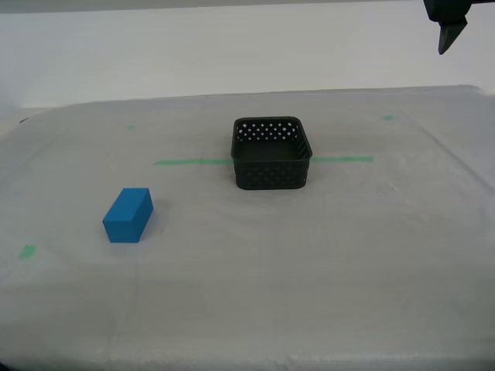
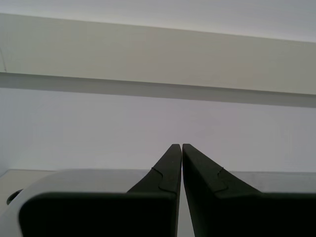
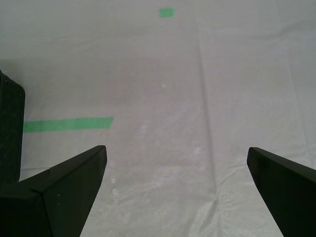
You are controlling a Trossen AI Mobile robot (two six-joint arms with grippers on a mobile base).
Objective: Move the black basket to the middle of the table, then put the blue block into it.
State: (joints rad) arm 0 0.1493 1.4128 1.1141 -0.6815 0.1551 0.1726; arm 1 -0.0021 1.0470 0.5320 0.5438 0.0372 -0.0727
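The black basket (image 1: pixel 271 175) stands empty on the table (image 1: pixel 309 278) near its middle, over the green tape line. The blue block (image 1: pixel 128 215) lies on the cloth toward the exterior view's left, well apart from the basket. My first gripper (image 3: pixel 176 149) is open above bare cloth, with a side of the basket (image 3: pixel 11 133) beside one finger and nothing between the jaws. My second gripper (image 2: pixel 181 146) is shut on nothing and faces a pale wall. A dark gripper tip (image 1: pixel 449 35) hangs high at the exterior view's top right; which arm it belongs to is unclear.
A green tape line (image 1: pixel 189 161) runs across the table behind the basket, its end (image 3: pixel 69 124) showing in the first wrist view. Small green tape bits (image 1: pixel 28 251) mark the cloth. A pale wall rises behind the table's far edge.
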